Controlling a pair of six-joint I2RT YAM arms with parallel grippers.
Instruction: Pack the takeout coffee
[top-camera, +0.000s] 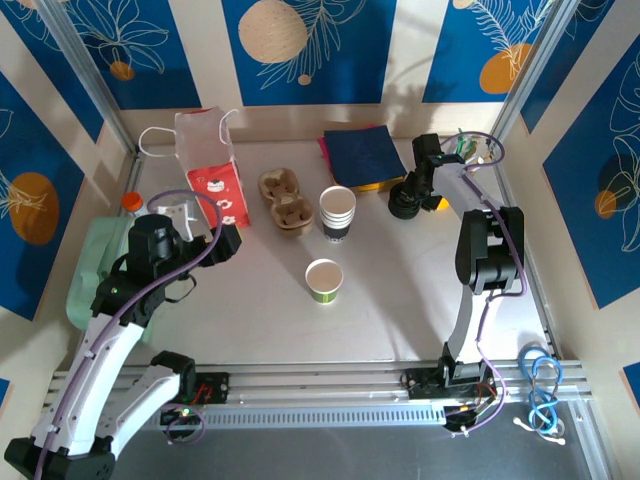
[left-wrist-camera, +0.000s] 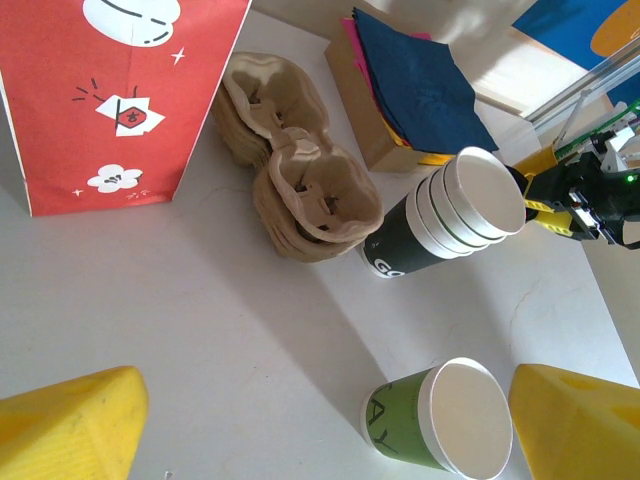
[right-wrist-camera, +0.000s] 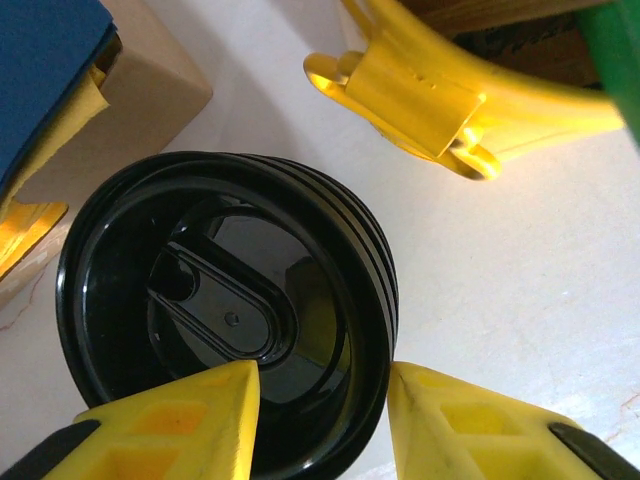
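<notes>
From above: takeout coffee cup (top-camera: 324, 280) upright on the tabletop (top-camera: 400, 300), a little nearer the arms than the stack of cups (top-camera: 338, 212). Left gripper (top-camera: 226, 243) well left of that stack, wide open and empty. Right gripper (top-camera: 405, 205) to the right of the stack.

From the left wrist: same cup (left-wrist-camera: 440, 425) below the stack, just beside one yellow finger.

From the right wrist: gripper half closed around the rim of the black lids (right-wrist-camera: 220, 320). Cannot tell if squeezing.

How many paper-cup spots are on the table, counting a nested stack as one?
2. A stack of white, dark-printed cups stands beside the pulp carrier; a green cup stands nearer the arms. The number nested inside is unclear.
</notes>
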